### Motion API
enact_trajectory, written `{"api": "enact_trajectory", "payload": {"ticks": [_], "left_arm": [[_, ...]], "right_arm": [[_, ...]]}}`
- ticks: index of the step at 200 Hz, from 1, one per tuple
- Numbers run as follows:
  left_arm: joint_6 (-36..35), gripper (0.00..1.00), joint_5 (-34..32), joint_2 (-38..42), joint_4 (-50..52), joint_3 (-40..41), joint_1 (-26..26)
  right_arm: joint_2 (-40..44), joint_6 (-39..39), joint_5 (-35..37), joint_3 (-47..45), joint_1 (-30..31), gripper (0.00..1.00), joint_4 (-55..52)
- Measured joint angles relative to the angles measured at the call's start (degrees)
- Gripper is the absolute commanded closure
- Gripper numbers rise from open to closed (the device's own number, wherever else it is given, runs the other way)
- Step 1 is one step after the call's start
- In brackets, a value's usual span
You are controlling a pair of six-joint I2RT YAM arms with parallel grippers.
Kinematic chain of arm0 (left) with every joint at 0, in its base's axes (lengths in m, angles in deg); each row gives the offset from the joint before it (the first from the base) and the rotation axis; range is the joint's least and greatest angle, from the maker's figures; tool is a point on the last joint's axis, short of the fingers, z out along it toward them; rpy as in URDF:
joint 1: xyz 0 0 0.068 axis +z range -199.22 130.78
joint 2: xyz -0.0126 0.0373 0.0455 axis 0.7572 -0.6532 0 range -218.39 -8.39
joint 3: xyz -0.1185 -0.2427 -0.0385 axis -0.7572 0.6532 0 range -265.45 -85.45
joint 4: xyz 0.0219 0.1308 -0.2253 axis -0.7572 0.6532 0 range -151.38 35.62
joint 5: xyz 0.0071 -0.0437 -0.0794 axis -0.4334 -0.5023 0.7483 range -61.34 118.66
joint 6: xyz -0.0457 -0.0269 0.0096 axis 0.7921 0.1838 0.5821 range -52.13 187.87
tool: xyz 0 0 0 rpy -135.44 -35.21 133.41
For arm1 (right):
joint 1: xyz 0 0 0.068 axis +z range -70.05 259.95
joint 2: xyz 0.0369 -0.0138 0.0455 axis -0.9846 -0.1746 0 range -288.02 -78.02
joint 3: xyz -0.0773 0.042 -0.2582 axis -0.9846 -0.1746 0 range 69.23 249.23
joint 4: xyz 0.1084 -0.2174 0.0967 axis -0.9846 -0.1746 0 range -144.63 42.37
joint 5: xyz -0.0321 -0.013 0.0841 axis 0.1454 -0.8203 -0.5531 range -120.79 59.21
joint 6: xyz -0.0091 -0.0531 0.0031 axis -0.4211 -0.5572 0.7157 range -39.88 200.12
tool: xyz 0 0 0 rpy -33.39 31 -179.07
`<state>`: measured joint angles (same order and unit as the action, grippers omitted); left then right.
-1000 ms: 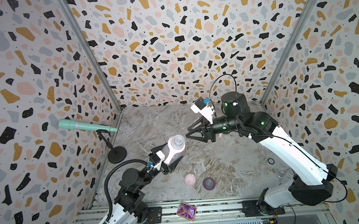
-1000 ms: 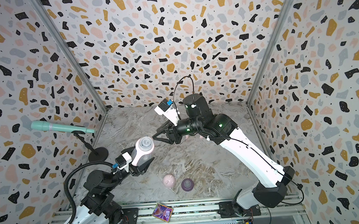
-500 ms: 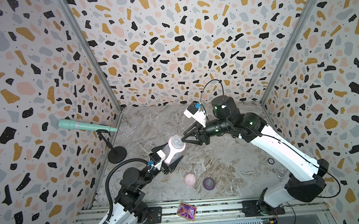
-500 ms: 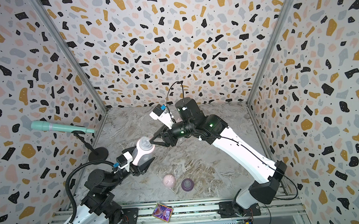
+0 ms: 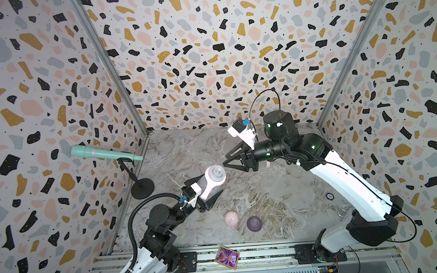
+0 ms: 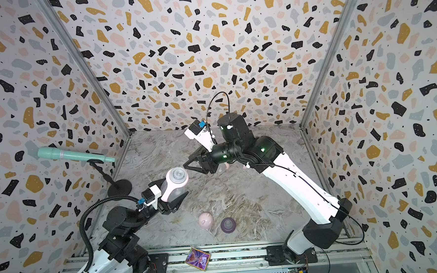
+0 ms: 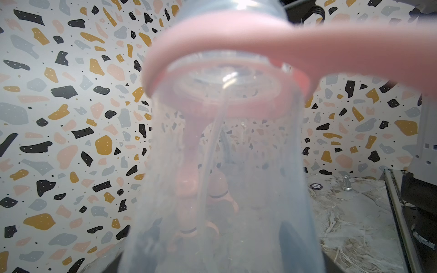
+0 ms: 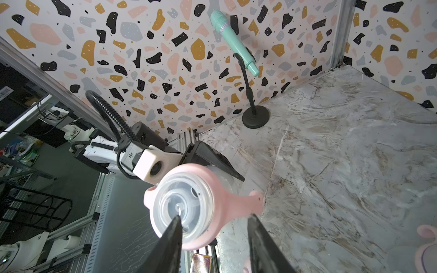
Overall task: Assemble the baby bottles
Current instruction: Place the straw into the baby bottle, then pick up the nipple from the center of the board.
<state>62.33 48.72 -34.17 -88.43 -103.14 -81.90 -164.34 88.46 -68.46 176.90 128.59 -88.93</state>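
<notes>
1. Above the worktop (image 5: 279, 190), left of centre in a top view, the left tool (image 5: 209, 186) grips the tilted bottle (image 5: 214, 178); the right tool (image 5: 225, 164) gapes empty just beside its top.
2. Left wrist: the bottle (image 7: 224, 165) fills the view.
3. Right wrist: parted fingers (image 8: 175, 236) flank its pink collar (image 8: 236, 203).

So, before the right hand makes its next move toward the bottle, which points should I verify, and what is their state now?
1. Left hand grips the bottle: ok.
2. Right hand open, empty: ok.
3. Bottle top centred between the right hand's fingers: not ok, right wrist view shows it nearer one finger.
4. Pink cap and purple ring free on the table: ok.
5. Pink collar fully seated: cannot tell.
</notes>
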Motion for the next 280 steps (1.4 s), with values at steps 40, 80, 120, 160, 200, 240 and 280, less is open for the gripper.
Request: {"api": "enact_trajectory", "payload": {"ticks": [40,80,120,160,200,240,280], "left_arm": [[0.04,0.70,-0.61,0.13,0.00,0.00,0.00],[0.17,0.71,-4.74,0.87,3.93,-0.59,0.00],[0.20,0.72,-9.57,1.44,8.33,-2.05,0.00],[0.57,0.72,-11.65,2.10,9.57,-2.05,0.00],[1.27,0.72,-12.31,2.34,9.42,-2.03,0.00],[1.92,0.71,-12.81,2.86,9.25,-1.99,0.00],[2.19,0.71,-13.16,3.61,9.03,-1.92,0.00]], "right_arm": [[-0.20,-1.36,3.89,0.26,0.02,0.46,-1.79],[4.87,-0.20,20.96,-12.85,-0.07,0.26,-5.86],[12.04,5.44,28.68,-34.93,-0.02,0.13,-7.10],[15.58,11.82,32.26,-52.04,7.13,0.07,-3.41],[15.50,16.57,33.00,-63.84,12.50,0.07,4.98],[11.61,18.40,33.90,-65.57,14.05,0.06,11.39],[5.90,18.18,34.95,-65.48,15.54,0.06,12.90]]}}
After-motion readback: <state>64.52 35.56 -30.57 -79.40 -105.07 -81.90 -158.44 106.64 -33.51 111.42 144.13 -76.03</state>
